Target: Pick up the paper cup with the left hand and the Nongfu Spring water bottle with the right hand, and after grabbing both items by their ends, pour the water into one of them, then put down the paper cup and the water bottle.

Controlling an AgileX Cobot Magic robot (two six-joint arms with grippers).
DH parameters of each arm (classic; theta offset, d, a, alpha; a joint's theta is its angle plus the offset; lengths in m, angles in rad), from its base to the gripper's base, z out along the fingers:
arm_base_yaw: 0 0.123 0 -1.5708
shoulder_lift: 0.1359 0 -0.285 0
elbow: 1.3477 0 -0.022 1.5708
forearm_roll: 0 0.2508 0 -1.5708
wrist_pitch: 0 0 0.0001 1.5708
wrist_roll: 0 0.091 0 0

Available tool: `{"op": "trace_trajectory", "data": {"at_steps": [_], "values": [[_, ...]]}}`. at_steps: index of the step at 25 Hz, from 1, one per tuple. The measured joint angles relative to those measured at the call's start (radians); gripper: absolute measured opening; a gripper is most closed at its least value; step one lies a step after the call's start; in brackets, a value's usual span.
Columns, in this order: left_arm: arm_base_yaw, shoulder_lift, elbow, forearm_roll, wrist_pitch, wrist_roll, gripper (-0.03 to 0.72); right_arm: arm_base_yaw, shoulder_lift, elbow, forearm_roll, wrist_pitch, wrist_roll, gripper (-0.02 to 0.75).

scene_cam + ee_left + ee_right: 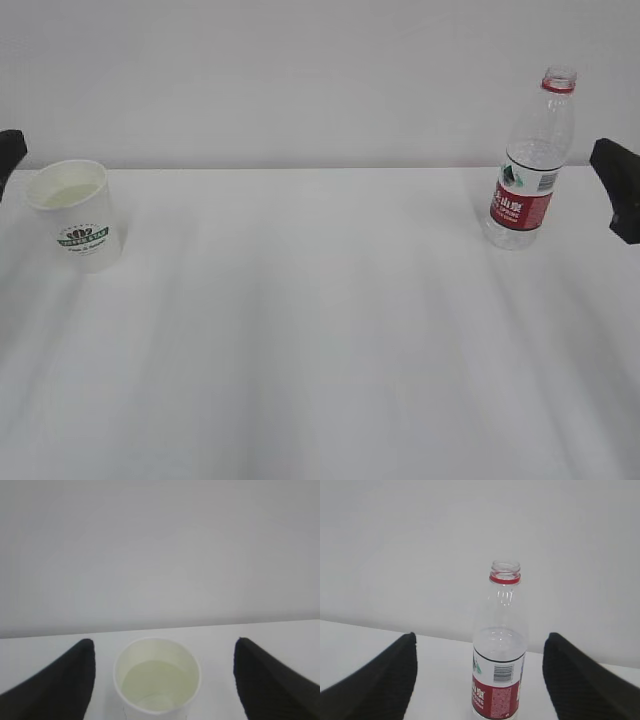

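Note:
The paper cup [75, 215] stands upright on the table at the far left, green logo facing out, with pale water [157, 682] inside. My left gripper [164, 642] is open, its fingers [65, 680] above the level of the cup [157, 675] and short of it. The Nongfu Spring water bottle [530, 165] stands upright at the far right, uncapped, with water up to about the top of its label. My right gripper [480, 636] is open, and the bottle [500, 655] stands ahead of its fingers [580, 680], touching neither.
The white table [320, 330] meets a plain white wall behind. Only black tips of the left hand [8, 150] and the right hand [620, 190] show at the edges of the exterior view.

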Motion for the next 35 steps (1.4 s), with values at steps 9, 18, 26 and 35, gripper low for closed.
{"op": "trace_trajectory", "data": {"at_steps": [9, 18, 26, 35], "values": [[0.0, -0.236, 0.002, 0.035, 0.154, 0.0, 0.618, 0.0, -0.125, 0.002, -0.024, 0.126, 0.029, 0.587], [0.0, -0.481, 0.008, 0.052, 0.358, 0.0, 0.602, 0.0, -0.299, 0.002, -0.039, 0.295, 0.042, 0.587], [0.0, -0.668, 0.01, 0.052, 0.567, 0.0, 0.591, 0.0, -0.476, 0.008, -0.04, 0.483, 0.042, 0.587], [0.0, -0.851, 0.01, 0.05, 0.804, 0.0, 0.59, 0.0, -0.657, 0.008, -0.04, 0.71, 0.044, 0.587]]}}
